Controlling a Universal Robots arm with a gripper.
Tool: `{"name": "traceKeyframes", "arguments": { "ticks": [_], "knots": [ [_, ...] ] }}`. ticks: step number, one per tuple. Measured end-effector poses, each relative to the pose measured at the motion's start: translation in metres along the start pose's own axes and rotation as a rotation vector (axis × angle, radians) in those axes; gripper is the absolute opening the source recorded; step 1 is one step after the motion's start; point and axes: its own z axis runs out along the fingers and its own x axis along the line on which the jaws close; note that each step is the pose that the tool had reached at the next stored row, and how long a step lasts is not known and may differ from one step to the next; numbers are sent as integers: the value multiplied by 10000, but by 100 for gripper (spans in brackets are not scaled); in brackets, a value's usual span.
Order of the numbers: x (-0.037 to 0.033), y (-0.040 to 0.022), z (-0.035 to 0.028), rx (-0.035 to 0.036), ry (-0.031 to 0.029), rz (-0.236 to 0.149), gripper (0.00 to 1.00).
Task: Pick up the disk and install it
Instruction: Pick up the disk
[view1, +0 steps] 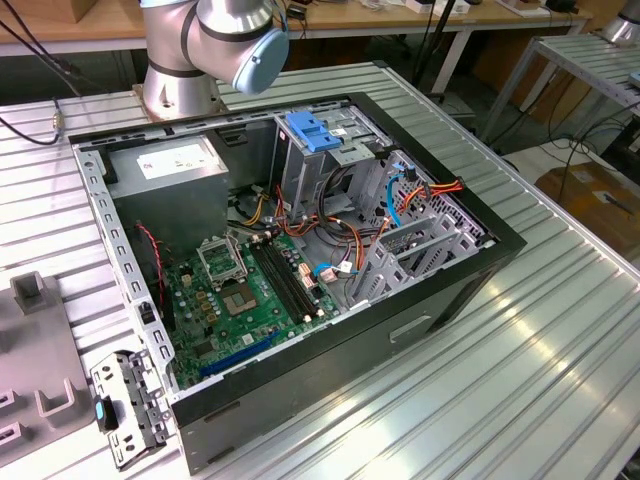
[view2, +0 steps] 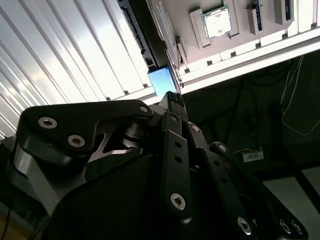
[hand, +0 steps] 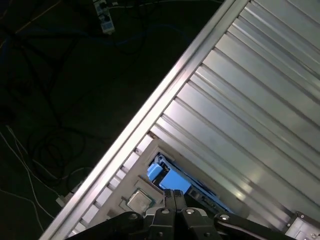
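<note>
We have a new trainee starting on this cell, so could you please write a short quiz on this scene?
1. True or false: the computer case lies open on the table.
2. Which is the gripper nearest to: A the motherboard, B the disk, C the power supply?
3. Fill in: the end of the disk by the gripper is ____.
Key: 1 true; 2 B; 3 blue.

The disk (view2: 161, 81) lay in the grey tray on the ribbed metal table (view2: 75, 55), close to the table's edge. It was a long, dark, slim body ending in a bright blue plastic piece (the blue end was the plainest part in both wrist views).
</note>
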Motion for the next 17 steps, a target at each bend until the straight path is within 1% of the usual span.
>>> {"name": "traceKeyframes", "arguments": {
  "ticks": [2,3,5,6,11,13,16,17],
  "knots": [
    [0,0,0,-1,9,-207,11],
    [0,0,0,-2,19,-417,11],
    [0,0,0,-3,25,-565,11],
    [0,0,0,-4,33,-732,11],
    [0,1,0,-8,57,-1255,11],
    [0,0,0,-11,77,-1692,11],
    [0,0,0,-14,100,-2222,11],
    [0,-1,1,-16,115,-2545,11]
  ]
}}
